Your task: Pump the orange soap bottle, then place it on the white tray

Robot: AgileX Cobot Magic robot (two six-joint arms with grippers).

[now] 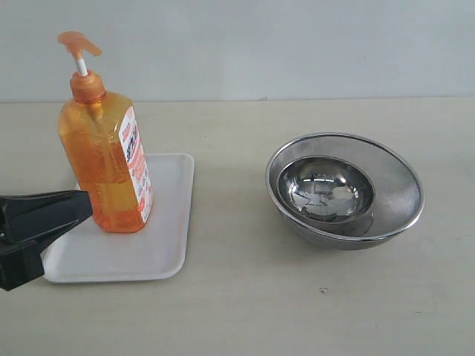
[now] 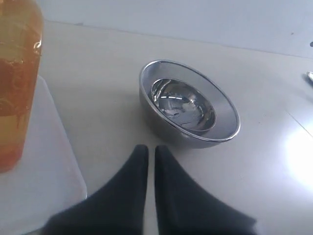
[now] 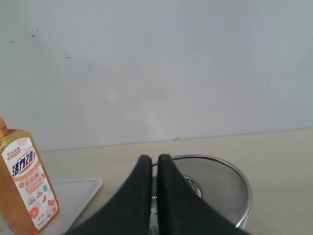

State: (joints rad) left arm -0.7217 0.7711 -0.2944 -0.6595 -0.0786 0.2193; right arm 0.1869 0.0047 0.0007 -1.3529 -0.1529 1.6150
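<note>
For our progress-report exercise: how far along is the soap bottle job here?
Done: the tall translucent orange plastic soap bottle stands upright on the flat rectangular white tray. In hand: nothing; the left gripper is shut, empty. Left: nothing visible; pumping cannot be confirmed.

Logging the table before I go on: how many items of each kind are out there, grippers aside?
Orange soap bottle: 1
White tray: 1
Steel bowls: 2, the smaller steel bowl nested in the larger steel bowl
Total: 4
</note>
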